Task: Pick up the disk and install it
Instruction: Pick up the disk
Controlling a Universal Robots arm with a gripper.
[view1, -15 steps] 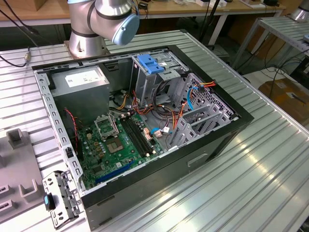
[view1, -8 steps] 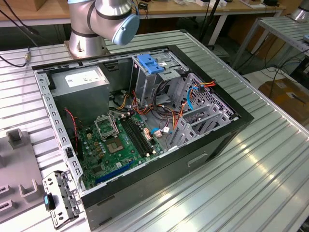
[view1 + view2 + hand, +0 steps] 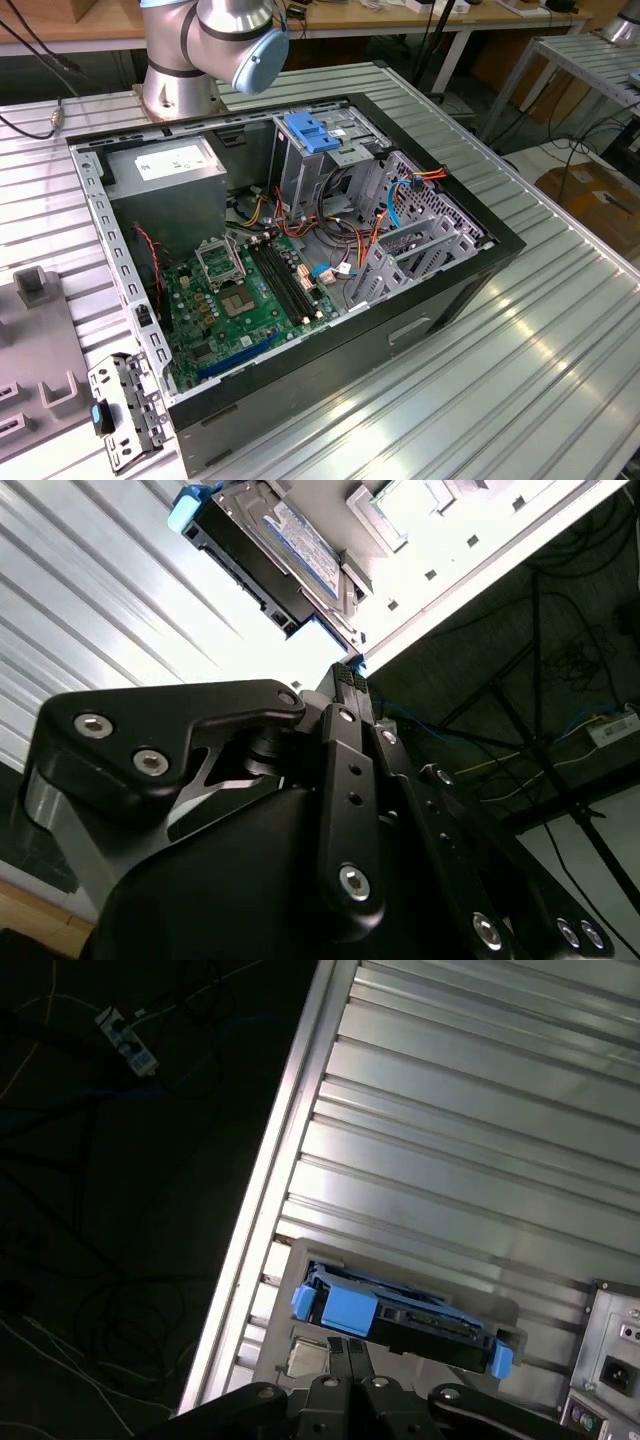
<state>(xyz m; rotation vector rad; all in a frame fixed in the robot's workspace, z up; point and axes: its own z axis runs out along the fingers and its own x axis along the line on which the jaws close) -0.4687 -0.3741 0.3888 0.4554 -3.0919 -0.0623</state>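
I see my claw (image 3: pixel 350 1346) clenched empty, tips well above the blue-railed disk (image 3: pixel 425 1330) in a grey tray on the ribbed worktop (image 3: pixel 480 1110).

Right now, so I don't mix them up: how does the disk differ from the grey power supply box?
The disk is flat with blue rails; the power supply is a bulky plain grey box. The disk rests in a grey tray on the ribbed table, outside the case; the power supply sits inside it. Both carry a white label.
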